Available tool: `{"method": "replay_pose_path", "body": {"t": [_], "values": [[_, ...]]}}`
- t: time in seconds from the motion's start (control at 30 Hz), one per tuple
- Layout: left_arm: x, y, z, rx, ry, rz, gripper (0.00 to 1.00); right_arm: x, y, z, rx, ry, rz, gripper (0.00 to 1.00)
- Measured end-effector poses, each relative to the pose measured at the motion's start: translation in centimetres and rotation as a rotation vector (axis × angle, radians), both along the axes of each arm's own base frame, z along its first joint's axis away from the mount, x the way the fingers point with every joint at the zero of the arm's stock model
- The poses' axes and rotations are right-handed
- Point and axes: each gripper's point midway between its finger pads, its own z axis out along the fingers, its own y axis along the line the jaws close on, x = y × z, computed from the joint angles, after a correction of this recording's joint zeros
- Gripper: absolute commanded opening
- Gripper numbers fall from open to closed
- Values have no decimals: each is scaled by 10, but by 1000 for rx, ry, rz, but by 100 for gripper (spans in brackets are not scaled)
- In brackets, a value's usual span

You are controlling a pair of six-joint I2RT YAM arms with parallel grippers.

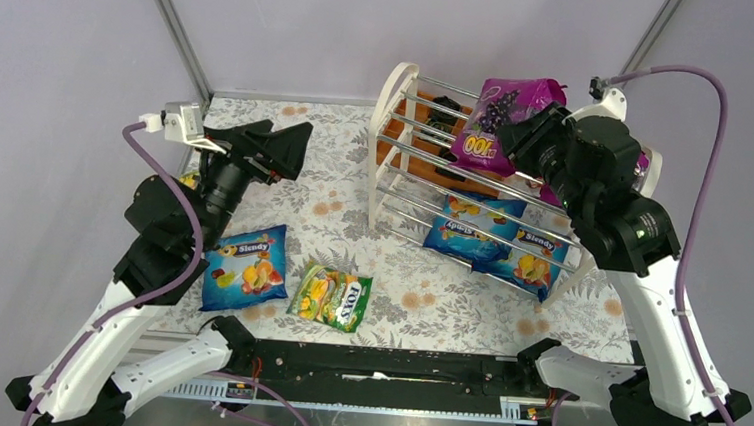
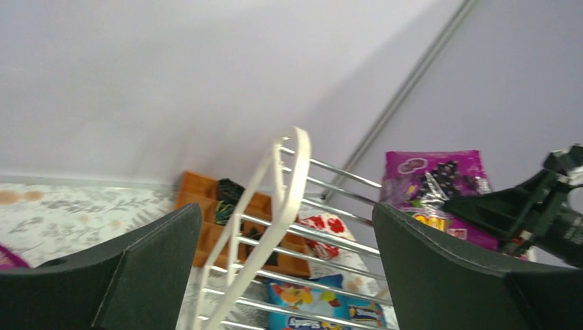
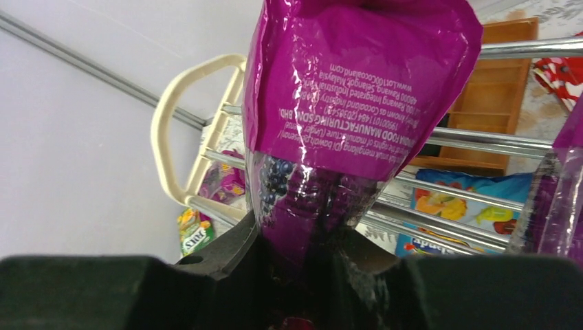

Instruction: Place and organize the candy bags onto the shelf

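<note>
A magenta candy bag [image 1: 505, 117] is being pinched at one end by the right fingers [image 3: 227, 251], which are narrowed onto its foil, and it is being held above the top tier of the shelf [image 1: 391, 124]. The placing step is judged to be in hand. Two blue bags [image 1: 472, 225] are lying on the lowest tier. The left fingers [image 2: 151, 261] are being held wide and empty above the desk [image 1: 418, 286], where a blue Slendy bag [image 1: 245, 266] and a green FOX'S bag [image 1: 332, 297] are waiting. Lowering onto that tier, then a release, is being called for next.
</note>
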Motion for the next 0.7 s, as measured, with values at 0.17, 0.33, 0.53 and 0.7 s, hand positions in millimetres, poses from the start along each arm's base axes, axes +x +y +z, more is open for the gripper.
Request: {"method": "replay_pose_path", "body": {"t": [0.17,0.33,0.53,0.7], "values": [[6,9,-15,42,22,60,99,4,-4,-6,-29,24,-27,29],[11,4,-24,63,44,60,99,3,-6,-6,-36,34,-33,37],[14,-1,-33,79,62,47,99,3,-11,-9,-49,43,-58,40],[14,-3,-37,86,71,40,99,5,-13,-9,-62,45,-64,50]]}}
